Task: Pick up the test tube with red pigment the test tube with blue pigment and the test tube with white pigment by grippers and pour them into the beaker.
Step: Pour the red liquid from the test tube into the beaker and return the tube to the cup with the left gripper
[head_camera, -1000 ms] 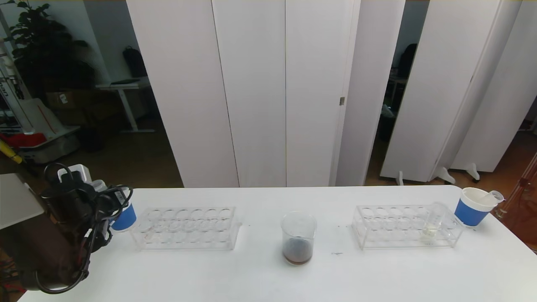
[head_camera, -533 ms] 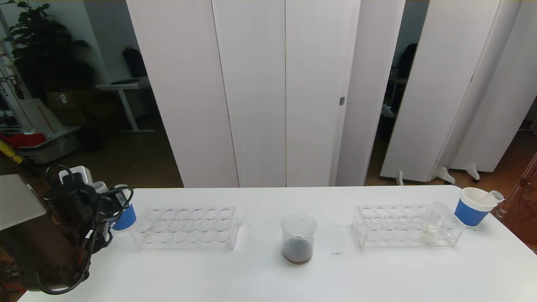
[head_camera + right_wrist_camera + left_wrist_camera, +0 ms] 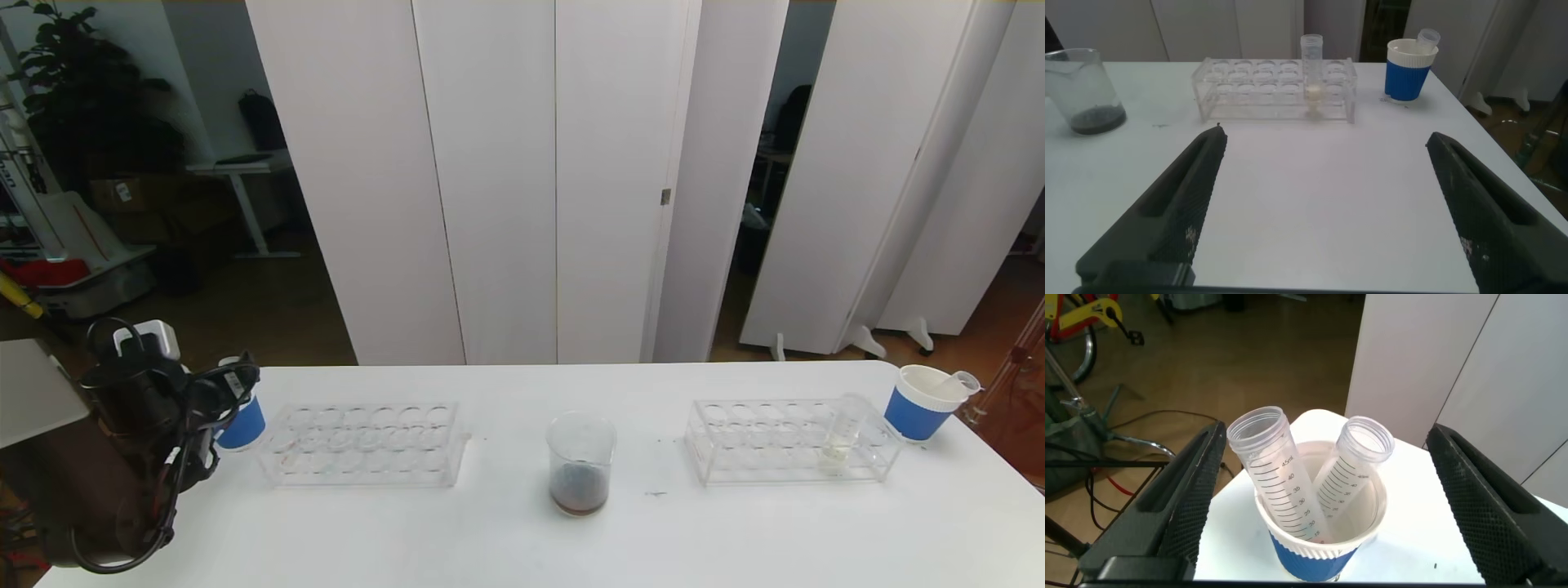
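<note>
At the lower left of the head view the left end effector (image 3: pixel 1319 498) hangs over a paper cup (image 3: pixel 242 423) at the bench (image 3: pixel 506 539) edge, its fingers (image 3: pixel 1180 498) spread wide on either side of the cup. Two empty tubes (image 3: pixel 1270 469) lean inside, gripped by nothing. The main risk here is a finger catching a tube rim or the light cup as the arm pulls away, tipping the cup off the bench edge.

The beaker (image 3: pixel 580 462) stands at centre frame with dark liquid at its bottom, well apart from both racks. The white-pigment tube (image 3: pixel 842 431) stands upright in the right rack (image 3: pixel 784 441), toward the right of the frame. The right end effector (image 3: pixel 1323 212) is out of the head view; its wrist camera shows its fingers apart, empty, low over the bench and well short of that rack. A loose or off-centre grip could let the smooth tube slip, or drag the light rack along; a hurried tilt could spill pigment outside the beaker.
</note>
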Available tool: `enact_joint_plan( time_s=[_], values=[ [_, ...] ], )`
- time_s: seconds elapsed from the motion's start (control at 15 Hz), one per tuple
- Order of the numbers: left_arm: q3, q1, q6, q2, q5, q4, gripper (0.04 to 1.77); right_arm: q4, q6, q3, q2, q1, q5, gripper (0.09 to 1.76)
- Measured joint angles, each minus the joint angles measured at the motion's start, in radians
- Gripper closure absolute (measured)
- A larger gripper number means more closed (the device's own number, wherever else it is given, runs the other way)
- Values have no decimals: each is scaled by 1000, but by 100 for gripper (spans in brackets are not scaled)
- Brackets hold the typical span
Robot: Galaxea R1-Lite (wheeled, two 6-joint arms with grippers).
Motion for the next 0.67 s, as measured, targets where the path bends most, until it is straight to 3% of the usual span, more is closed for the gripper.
enact_joint_plan(
  time_s=[0.47, 0.67],
  values=[
    [13, -7, 60, -64, -1, 20, 6, 0, 0, 0, 0, 0, 1, 10],
    [31, -25, 72, -152, -12, 90, 6, 0, 0, 0, 0, 0, 0, 10]
  ],
)
